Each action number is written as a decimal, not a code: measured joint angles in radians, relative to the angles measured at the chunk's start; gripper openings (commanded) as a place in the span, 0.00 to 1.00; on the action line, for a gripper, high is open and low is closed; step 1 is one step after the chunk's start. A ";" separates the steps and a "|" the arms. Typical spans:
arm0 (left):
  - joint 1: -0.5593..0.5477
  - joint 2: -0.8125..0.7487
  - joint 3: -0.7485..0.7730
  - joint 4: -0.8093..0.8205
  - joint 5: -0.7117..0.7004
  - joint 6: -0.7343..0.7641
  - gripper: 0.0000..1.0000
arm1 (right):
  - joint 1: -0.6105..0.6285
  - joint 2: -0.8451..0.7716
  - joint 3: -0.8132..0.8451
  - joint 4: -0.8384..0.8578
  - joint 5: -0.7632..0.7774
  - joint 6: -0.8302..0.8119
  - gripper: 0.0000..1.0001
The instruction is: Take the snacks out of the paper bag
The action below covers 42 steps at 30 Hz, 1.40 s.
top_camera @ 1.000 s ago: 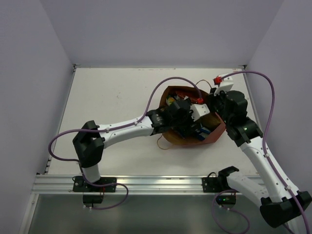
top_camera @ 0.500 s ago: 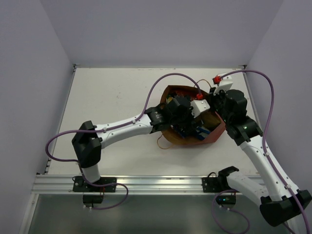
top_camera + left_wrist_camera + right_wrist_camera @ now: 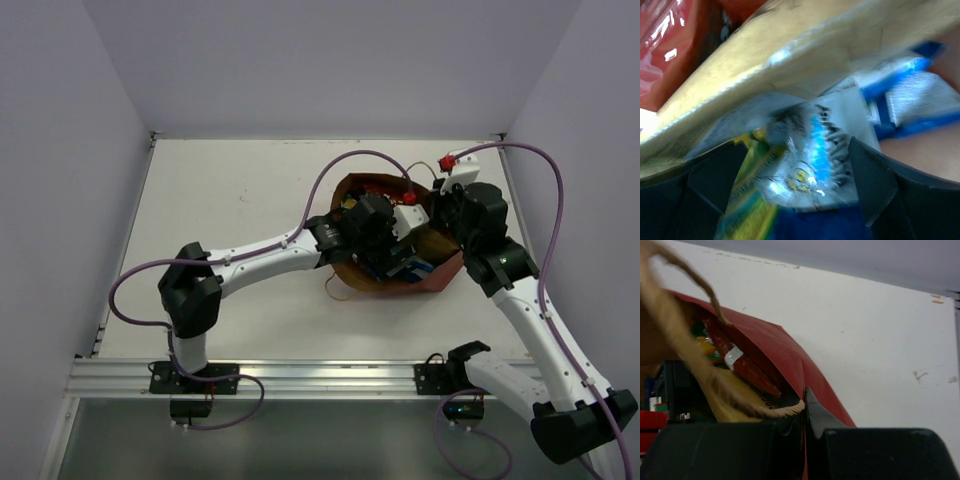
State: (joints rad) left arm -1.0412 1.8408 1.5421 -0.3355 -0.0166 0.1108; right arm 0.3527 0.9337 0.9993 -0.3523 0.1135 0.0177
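Note:
The brick-red paper bag (image 3: 437, 272) lies open on the table, with several snacks inside. My left gripper (image 3: 392, 250) is inside the bag. In the left wrist view it (image 3: 795, 185) is open, its fingers either side of a crinkly blue-white packet (image 3: 810, 150) and a yellow-green packet (image 3: 747, 205). Another blue-white packet (image 3: 910, 105) lies to the right and a red packet (image 3: 665, 50) at upper left. My right gripper (image 3: 805, 405) is shut on the bag's red wall (image 3: 785, 350) at its right rim (image 3: 445, 225). A red packet (image 3: 740, 365) shows inside.
A thin loop handle (image 3: 690, 350) hangs across the right wrist view; another loop (image 3: 335, 292) lies on the table by the bag's near left corner. White table (image 3: 230, 190) stretches left of the bag. Walls enclose the table on three sides.
My left gripper has shifted deeper into the bag and turned slightly; the bag's near edge has moved a little. My right gripper still holds the rim in place.

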 measured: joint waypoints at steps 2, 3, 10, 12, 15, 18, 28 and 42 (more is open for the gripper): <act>0.003 0.019 0.004 0.003 -0.019 -0.008 0.90 | -0.003 0.002 0.000 -0.001 0.003 -0.005 0.00; 0.004 0.026 0.005 0.006 -0.022 -0.012 0.87 | -0.004 0.003 0.000 -0.001 0.005 -0.006 0.00; 0.007 0.058 0.021 0.026 -0.045 -0.037 0.20 | -0.004 0.005 0.000 -0.006 0.000 -0.012 0.00; 0.014 0.071 0.024 0.025 -0.061 -0.055 0.07 | 0.010 -0.006 0.000 -0.024 -0.022 -0.014 0.00; 0.018 0.070 0.024 0.019 -0.064 -0.069 0.00 | 0.014 -0.013 0.000 -0.030 -0.030 -0.015 0.00; 0.017 0.055 0.024 0.004 -0.066 -0.074 0.00 | 0.019 -0.016 0.000 -0.031 -0.034 -0.013 0.00; 0.037 -0.323 0.003 -0.043 -0.163 -0.149 0.00 | 0.036 -0.022 0.001 -0.028 -0.002 0.007 0.00; 0.682 -0.343 -0.495 0.170 -0.192 -0.386 0.13 | 0.040 -0.016 0.001 -0.021 0.004 0.027 0.00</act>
State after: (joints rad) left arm -0.3592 1.4975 1.0470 -0.1654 -0.2085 -0.2749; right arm 0.3927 0.9173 1.0004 -0.3733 0.1177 0.0444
